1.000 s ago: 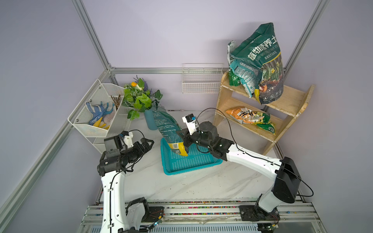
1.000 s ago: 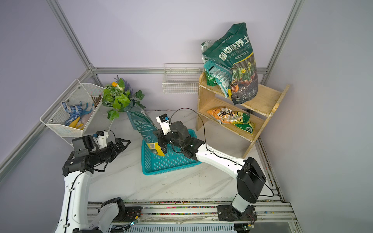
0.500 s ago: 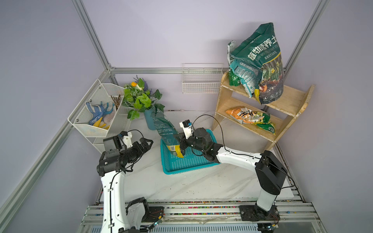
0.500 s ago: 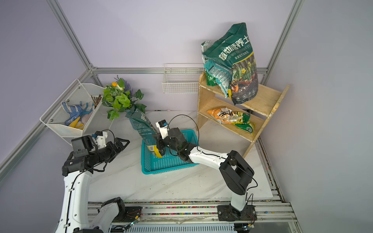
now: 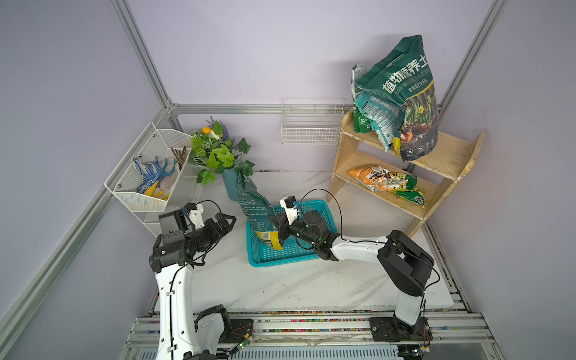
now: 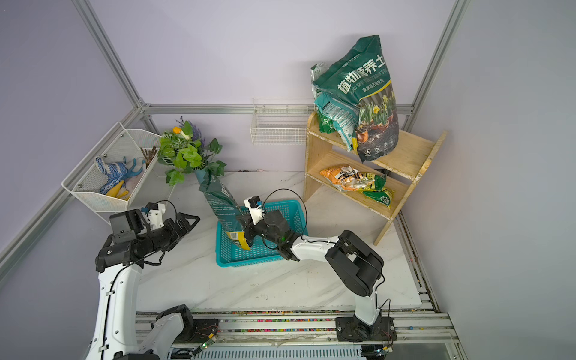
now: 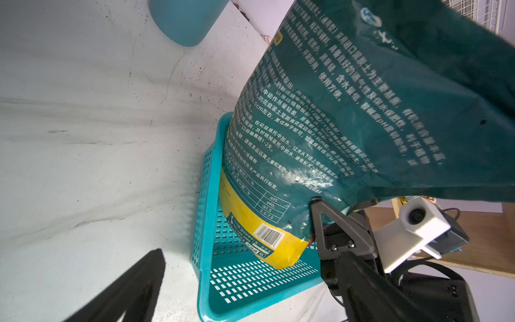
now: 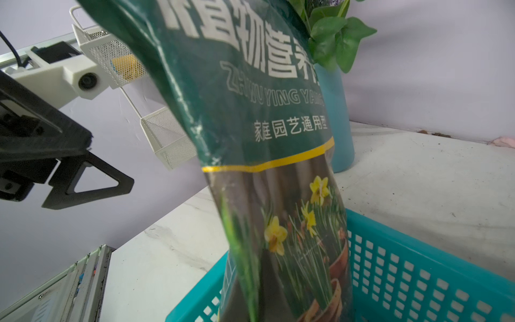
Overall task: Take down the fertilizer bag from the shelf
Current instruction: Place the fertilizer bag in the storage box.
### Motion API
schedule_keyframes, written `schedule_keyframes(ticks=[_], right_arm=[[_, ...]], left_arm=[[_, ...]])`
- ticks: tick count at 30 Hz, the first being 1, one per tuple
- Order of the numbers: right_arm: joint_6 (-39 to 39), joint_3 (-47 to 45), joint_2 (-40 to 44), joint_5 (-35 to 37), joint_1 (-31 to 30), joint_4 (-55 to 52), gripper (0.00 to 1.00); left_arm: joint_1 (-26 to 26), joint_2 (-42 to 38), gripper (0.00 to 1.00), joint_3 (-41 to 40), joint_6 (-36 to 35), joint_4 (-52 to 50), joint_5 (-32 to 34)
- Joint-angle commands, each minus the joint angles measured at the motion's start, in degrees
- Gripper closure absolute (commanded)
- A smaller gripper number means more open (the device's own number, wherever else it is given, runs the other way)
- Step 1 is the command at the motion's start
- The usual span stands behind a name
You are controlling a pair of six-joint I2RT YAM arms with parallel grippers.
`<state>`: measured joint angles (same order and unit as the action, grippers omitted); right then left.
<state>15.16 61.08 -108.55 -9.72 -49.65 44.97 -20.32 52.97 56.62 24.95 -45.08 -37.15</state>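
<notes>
Fertilizer bag (image 5: 255, 205) is off the shelf (image 5: 343, 162) and stands in the teal basket (image 5: 280, 263) on the marble tabletop (image 5: 280, 286). Its yellow bottom corner is down inside the basket's end nearest the left arm, and its top tilts back toward the blue vase (image 5: 230, 187) of leafy plants. You can't tell whether bag and vase touch.

Your right gripper (image 5: 278, 231) is pinched tight on the bag's lower side edge, just above the yellow corner. The left wrist view shows one black finger (image 7: 320, 214) pressed against that edge, with the barcode just beside it. The right wrist view is mostly filled by the bag's front (image 8: 264, 139), daffodil print and white lettering, with basket mesh below.

Your left gripper (image 5: 229, 219) hangs over the tabletop beside the basket, jaws apart, holding nothing, and is clear of the bag.

On the shelf, a big green soil bag (image 5: 402, 93) stands on the top tier, slumped over its front edge. An orange-and-green bag (image 5: 383, 184) lies flat on the lower tier.

A white wire wall basket (image 5: 311, 124) hangs beside the shelf. The white mesh rack (image 5: 149, 199) in the corner holds blue dotted gloves (image 5: 146, 170).
</notes>
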Motion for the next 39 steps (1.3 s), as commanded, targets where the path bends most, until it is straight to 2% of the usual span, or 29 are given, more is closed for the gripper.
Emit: schedule_keyframes(ticks=[1, 8, 15, 18, 24, 27, 30, 34, 39], right_arm=[[-0.2, 0.6, 0.0, 1.9, -0.6, 21.4, 1.00], [-3.4, -1.0, -4.8, 6.7, -3.6, 26.5, 1.00], [-18.6, 1.2, -8.4, 26.3, -12.9, 25.3, 1.00], [-20.6, 3.7, -10.9, 27.5, -14.8, 23.3, 1.00], [-17.8, 6.6, -13.5, 21.4, -14.5, 17.5, 0.99], [-17.4, 6.8, -13.5, 18.9, -14.5, 16.4, 0.90], [-17.2, 5.5, -12.6, 17.7, -14.5, 16.7, 0.74], [-17.8, 3.7, -11.4, 16.3, -14.6, 16.5, 0.53], [-17.9, 0.6, -8.1, 14.8, -14.5, 16.4, 0.36]], left_arm=[[-0.4, -0.2, 0.00, -2.4, 0.0, -0.1, -0.9], [-0.7, 0.0, 0.00, -2.5, 0.1, 0.0, -1.3], [-0.8, 0.0, 0.00, -2.5, 0.0, 0.1, -1.6], [-0.8, -0.1, 0.00, -2.5, 0.0, 0.0, -1.7], [-0.9, -1.4, 0.00, -2.5, -0.1, 0.1, -1.4], [-0.9, -2.1, 0.00, -2.5, -0.2, 0.1, -1.4], [-1.3, -3.6, 0.00, -1.9, -0.6, -0.7, -1.0], [-1.8, -8.5, 0.00, -0.7, -1.0, -2.2, 4.1], [-1.9, -13.8, 0.00, -0.2, -0.7, -2.2, 7.3]])
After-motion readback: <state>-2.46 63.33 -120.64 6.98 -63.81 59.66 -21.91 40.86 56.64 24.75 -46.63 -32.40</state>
